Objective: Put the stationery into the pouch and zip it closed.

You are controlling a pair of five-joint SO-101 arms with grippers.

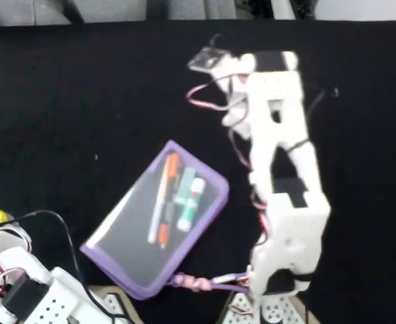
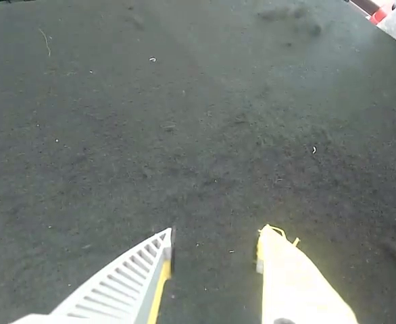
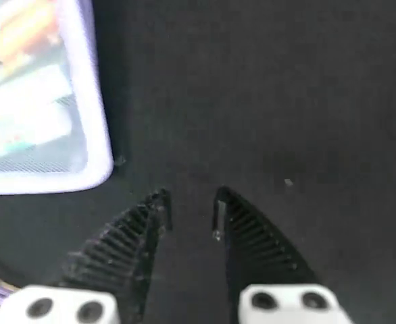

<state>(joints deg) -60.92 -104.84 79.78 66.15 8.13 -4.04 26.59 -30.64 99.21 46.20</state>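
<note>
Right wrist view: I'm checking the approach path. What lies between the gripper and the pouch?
Bare black table separates the open right gripper from the purple pouch, seen in the right wrist view.

A pouch (image 1: 134,229) lies slantwise on the surface (image 1: 63,101), in the lower middle of the overhead frame, with the stationery (image 1: 178,199) inside it. The right arm (image 1: 282,182) runs up the frame just right of the pouch. The left arm (image 1: 22,290) sits in the lower left corner. In the right wrist view, the right hand (image 3: 190,206) hangs over bare surface, with a pouch corner at upper left.
</note>
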